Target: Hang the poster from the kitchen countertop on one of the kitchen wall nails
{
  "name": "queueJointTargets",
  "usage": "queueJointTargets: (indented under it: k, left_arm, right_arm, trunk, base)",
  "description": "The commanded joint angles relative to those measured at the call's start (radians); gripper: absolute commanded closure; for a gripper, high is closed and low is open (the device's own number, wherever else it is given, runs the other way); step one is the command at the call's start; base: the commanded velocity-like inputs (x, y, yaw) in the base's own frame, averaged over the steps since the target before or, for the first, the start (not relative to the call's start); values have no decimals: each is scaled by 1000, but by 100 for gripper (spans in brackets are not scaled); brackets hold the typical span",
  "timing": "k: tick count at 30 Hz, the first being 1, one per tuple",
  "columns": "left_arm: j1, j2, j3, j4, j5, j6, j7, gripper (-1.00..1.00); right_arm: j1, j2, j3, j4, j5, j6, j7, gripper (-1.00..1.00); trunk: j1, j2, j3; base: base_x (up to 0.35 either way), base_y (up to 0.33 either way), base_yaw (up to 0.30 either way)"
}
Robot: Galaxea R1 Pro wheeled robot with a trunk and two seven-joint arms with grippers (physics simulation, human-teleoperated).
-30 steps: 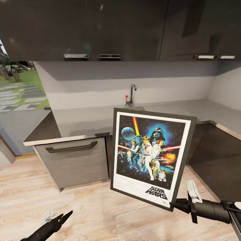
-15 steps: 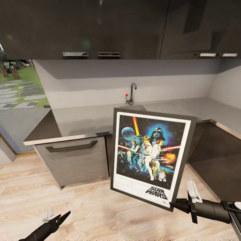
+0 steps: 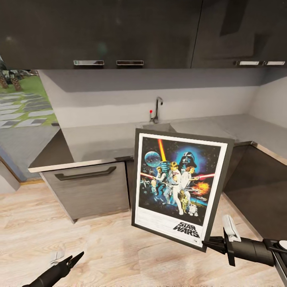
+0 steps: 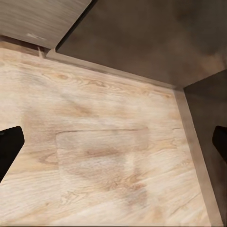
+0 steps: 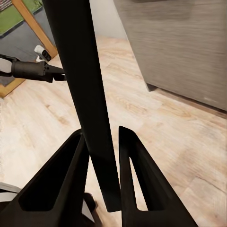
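The poster (image 3: pixel 179 183), a black-framed Star Wars print with a white border, hangs upright in the air in front of the cabinets, slightly tilted. My right gripper (image 3: pixel 207 242) is shut on its lower right corner. In the right wrist view the frame's dark edge (image 5: pixel 90 94) runs between the two fingers (image 5: pixel 78 175). The grey kitchen countertop (image 3: pixel 99 143) with sink and chrome tap (image 3: pixel 158 108) lies behind the poster. My left gripper (image 3: pixel 75 258) hovers low over the wooden floor, open and empty. Its fingertips (image 4: pixel 9 146) stand far apart in the left wrist view.
Dark upper cabinets (image 3: pixel 139 32) span the top above a pale wall (image 3: pixel 159 91). A lower drawer front (image 3: pixel 87 187) sits under the worktop. The counter turns a corner at the right (image 3: pixel 263 135). A garden opening (image 3: pixel 20 103) is at the left. Wooden floor (image 3: pixel 99 247) lies around me.
The whole view has shifted a little: counter, tap and cabinets sit slightly higher, so the camera moved. The poster stays held in the same place. My left gripper sits in almost the same spot.
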Motion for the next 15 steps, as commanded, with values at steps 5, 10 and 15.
queueJointTargets:
  k: [5,10,15]
  left_arm:
    - [-1,1,-9,1,6,-8,0,-100]
    - [-1,1,-9,1,7,-8,0,-100]
    - [-1,1,-8,1,7,-8,0,-100]
  right_arm:
    - [-1,0,0,0,-2,13,5,100]
    - [-1,0,0,0,-2,13,5,100]
    - [-1,0,0,0,-2,13,5,100]
  trunk:
    - [-19,34,7]
    - [-38,69,14]
    - [-58,104,22]
  base:
    - [0,0,0]
    - [0,0,0]
    - [0,0,0]
